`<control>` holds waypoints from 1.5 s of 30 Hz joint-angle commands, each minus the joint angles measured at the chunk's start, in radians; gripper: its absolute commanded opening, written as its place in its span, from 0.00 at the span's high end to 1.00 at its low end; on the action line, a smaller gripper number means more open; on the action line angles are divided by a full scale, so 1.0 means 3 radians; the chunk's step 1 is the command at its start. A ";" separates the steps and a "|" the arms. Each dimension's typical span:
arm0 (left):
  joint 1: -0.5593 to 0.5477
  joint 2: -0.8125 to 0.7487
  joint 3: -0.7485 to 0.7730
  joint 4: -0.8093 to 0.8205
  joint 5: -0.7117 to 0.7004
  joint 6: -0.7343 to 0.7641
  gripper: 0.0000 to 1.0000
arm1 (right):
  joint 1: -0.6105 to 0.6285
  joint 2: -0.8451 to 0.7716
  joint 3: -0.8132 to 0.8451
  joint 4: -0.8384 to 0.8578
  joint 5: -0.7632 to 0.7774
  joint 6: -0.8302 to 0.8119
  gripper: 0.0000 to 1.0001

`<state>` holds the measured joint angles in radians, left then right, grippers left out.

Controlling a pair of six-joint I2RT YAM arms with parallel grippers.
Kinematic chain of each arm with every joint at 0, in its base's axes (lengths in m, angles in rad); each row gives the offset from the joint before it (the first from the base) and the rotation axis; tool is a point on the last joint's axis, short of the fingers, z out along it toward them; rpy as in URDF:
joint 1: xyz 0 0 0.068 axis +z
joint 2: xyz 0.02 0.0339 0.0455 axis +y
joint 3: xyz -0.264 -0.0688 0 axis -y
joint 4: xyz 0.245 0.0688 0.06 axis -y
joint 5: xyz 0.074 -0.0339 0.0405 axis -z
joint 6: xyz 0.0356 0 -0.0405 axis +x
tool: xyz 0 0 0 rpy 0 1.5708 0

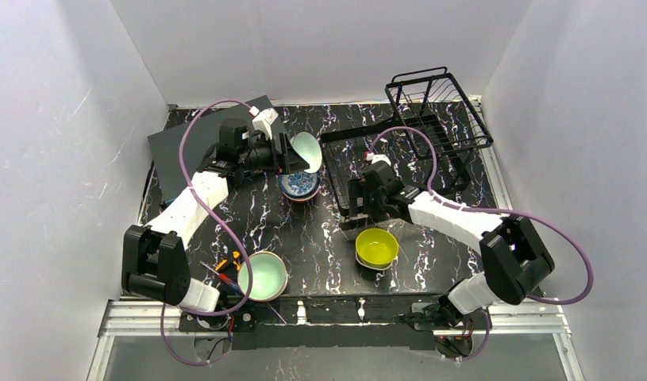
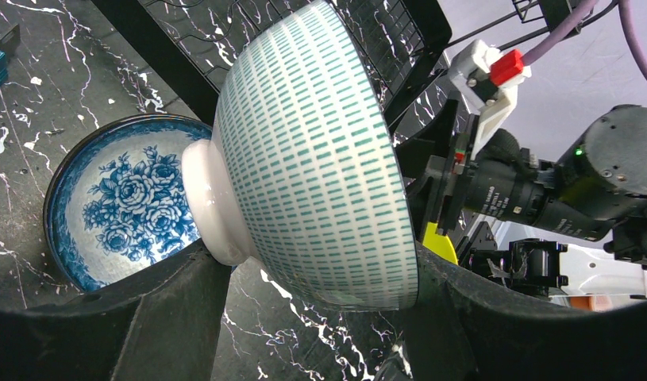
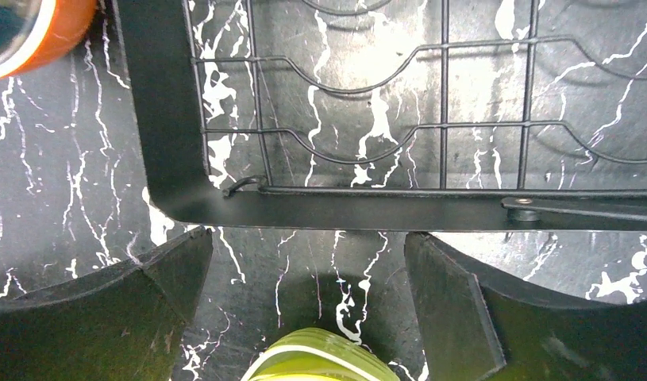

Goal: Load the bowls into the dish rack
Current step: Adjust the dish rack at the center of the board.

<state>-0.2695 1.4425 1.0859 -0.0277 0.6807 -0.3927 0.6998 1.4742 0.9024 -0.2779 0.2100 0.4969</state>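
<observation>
The left arm [image 1: 194, 202] and right arm [image 1: 451, 216] — white shells, black joints — trail looping purple cables [image 1: 199, 113].

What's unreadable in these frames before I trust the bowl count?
Top view: what lies under the yellow bowl, covered by it.
Right wrist: orange bowl, cut off by the corner.
Left wrist: blue floral bowl, right side behind the held dashed bowl.

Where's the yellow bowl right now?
Top view: the yellow bowl sits right of centre, just on the near side of the right end effector and the dish rack frame.
</observation>
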 commanded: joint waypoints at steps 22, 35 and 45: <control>-0.0007 -0.0235 0.0041 0.0008 -0.0012 0.0096 1.00 | 0.0296 0.0710 0.1115 -0.0110 -0.0405 -0.0755 0.26; -0.0007 -0.0239 0.0048 -0.0022 -0.0054 0.0109 1.00 | 0.0336 0.0312 0.0633 -0.0522 -0.0497 -0.0860 0.74; -0.0012 -0.0222 0.0056 -0.0047 -0.0070 0.0115 1.00 | 0.0336 0.0041 0.0519 -0.0893 -0.0191 -0.0819 0.84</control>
<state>-0.2703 1.4425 1.0859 -0.0624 0.6453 -0.3740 0.7998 1.5391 1.0595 -0.4606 0.0906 0.2470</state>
